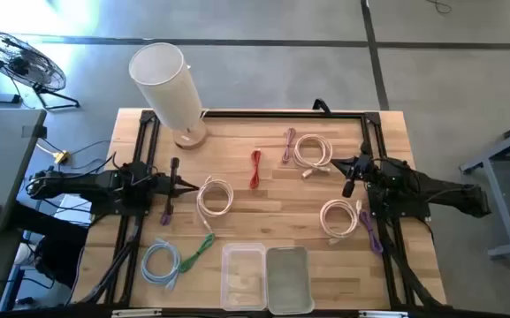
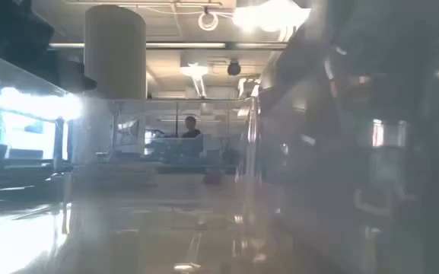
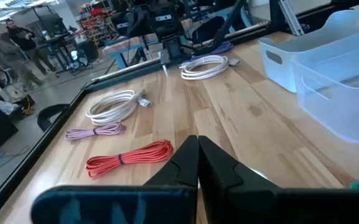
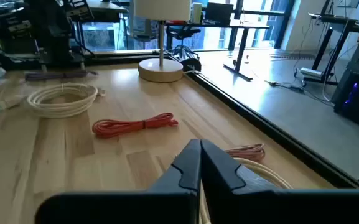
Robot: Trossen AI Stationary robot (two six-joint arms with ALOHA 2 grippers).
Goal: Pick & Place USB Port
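Several coiled USB cables lie flat on the wooden table: a red one, a pink one, white coils, purple ones, a green one and a light blue coil. My left gripper is shut, just left of the nearest white coil. My right gripper is shut, hovering beside the far right white coil. Neither touches a cable.
Two clear plastic bins stand at the near edge and blur the low view. A white lamp with a round wooden base stands at the far left. A black frame runs round the table.
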